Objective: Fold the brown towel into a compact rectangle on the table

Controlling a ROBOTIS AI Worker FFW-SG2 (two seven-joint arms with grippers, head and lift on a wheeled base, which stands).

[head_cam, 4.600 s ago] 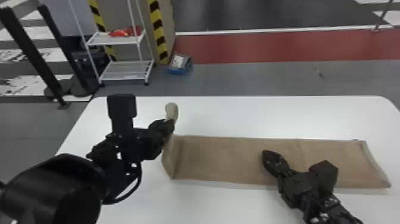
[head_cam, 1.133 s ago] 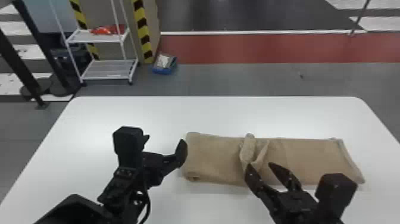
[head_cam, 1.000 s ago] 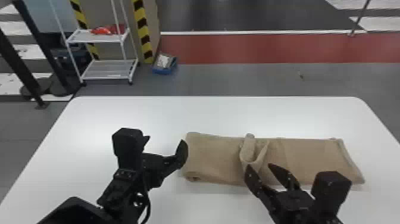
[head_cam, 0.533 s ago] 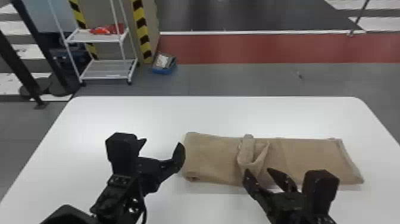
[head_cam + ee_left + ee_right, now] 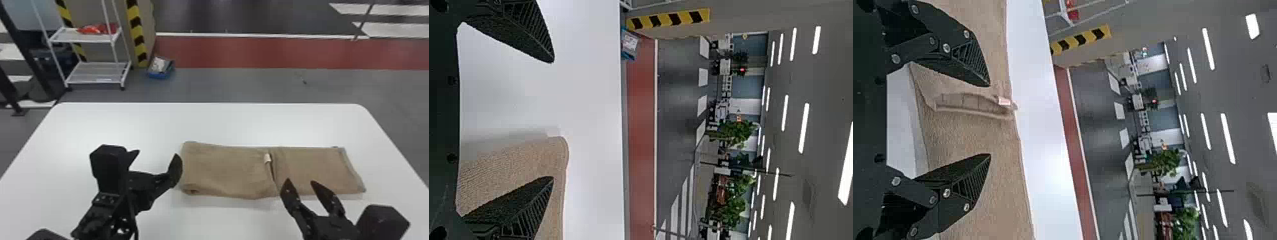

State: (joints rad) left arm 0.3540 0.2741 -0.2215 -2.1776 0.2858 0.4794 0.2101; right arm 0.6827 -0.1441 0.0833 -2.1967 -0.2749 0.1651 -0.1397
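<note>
The towel (image 5: 223,169) lies as a long strip across the table (image 5: 134,124), its left part folded over in a thicker layer that ends near the middle, where a pale tag (image 5: 267,158) shows. At its left end is the left gripper (image 5: 156,154), fingers spread wide, holding nothing. The right gripper (image 5: 301,181) is at the near edge, right of the fold's end, also wide and empty; whether it touches the cloth I cannot tell. Beyond the table stand a shelf (image 5: 86,39) and a blue bin (image 5: 159,76).
</note>
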